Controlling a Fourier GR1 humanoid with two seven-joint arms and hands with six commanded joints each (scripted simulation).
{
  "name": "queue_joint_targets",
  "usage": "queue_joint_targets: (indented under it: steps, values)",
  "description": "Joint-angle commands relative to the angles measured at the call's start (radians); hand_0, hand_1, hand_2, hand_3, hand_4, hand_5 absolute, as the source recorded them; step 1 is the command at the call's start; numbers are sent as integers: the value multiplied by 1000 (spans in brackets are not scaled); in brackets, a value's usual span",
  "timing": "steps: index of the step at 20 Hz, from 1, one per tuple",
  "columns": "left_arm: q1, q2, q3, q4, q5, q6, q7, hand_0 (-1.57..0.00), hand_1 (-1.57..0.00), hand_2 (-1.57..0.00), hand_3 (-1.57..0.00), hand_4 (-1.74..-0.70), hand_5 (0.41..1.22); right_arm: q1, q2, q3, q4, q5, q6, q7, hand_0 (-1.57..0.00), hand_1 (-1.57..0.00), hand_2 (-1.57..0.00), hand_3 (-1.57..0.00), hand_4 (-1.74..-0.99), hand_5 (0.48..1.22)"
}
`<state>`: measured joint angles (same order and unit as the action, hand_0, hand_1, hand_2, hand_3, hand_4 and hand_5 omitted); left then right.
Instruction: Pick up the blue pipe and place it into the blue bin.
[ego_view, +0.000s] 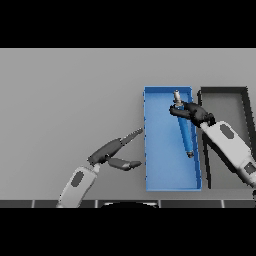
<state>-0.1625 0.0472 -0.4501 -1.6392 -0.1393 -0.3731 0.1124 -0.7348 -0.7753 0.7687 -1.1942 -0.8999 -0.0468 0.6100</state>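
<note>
The long, slim blue pipe with a pale metal fitting at its far end (185, 131) lies lengthwise within the outline of the shallow rectangular blue bin (156, 150), towards the bin's right wall, its far end tilted slightly to the left and its near end ending close to that wall. Whether the pipe rests on the bin floor or is held just above it cannot be told. The robot's dark right hand (192, 113), on a white and grey arm entering from the lower right, has its fingers curled round the upper part of the pipe, just below the pale fitting. Immediately to the right of the blue bin stands a dark grey rectangular bin (227, 100), across which the right forearm passes. The left hand (118, 150) is over the grey table (70, 95), just to the left of the blue bin, fingers straight and thumb spread apart, holding nothing, its fingertips pointing towards the bin's left wall.
</note>
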Motion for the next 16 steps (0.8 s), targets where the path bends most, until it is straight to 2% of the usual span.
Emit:
queue_joint_targets:
  steps: [1, 3, 4, 5, 8, 10, 11, 12, 16]
  values:
    - [8, 4, -1, -1, 1, -3, -8, 1, 1, 1, 1, -878, 486, -7, 0, 7, 7, 8, 15, 0, -107, -103, -99, -65, -1141, 884]
    - [-1, 2, 3, -15, 9, -3, 14, 1, 1, 1, 1, -878, 480, -16, 8, 21, 29, 30, 28, -2, -68, -66, -63, -41, -1131, 829]
    - [-1, 7, 8, -16, 12, -4, 11, 1, 1, 1, 1, -878, 478, -24, 16, 24, 42, 37, 30, -2, -194, -91, -54, -33, -1131, 809]
    - [-11, 4, 13, -5, 11, -2, 19, 1, 1, 1, 1, -881, 476, -23, 17, 21, 38, 32, 28, -6, -377, -184, -82, -26, -1144, 792]
    - [17, 17, 0, -29, -2, 1, -2, 1, 1, 1, 1, -883, 473, -14, 18, 21, 36, 27, 44, -22, -192, -94, -41, -13, -1156, 790]
    - [8, 8, 1, -20, 1, 1, 18, 1, 1, 1, 1, -885, 476, -16, 14, 8, 38, 11, 46, -19, -123, -60, -26, -8, -1154, 809]
    - [16, 7, -4, -25, -2, 3, 3, 1, 1, 1, 1, -886, 476, -9, 20, 11, 40, 16, 43, -34, -167, -90, -29, -6, -1152, 809]
    - [18, 11, -4, -28, -3, 2, 5, 1, 1, 1, 1, -885, 478, -6, 13, 16, 22, 18, 42, -25, -212, -100, -24, -5, -1152, 804]
    - [28, 4, -16, -31, -6, 2, 9, 1, 1, 1, 1, -885, 480, -3, 14, 23, 14, 30, 39, -38, -212, -100, -24, -5, -1152, 798]
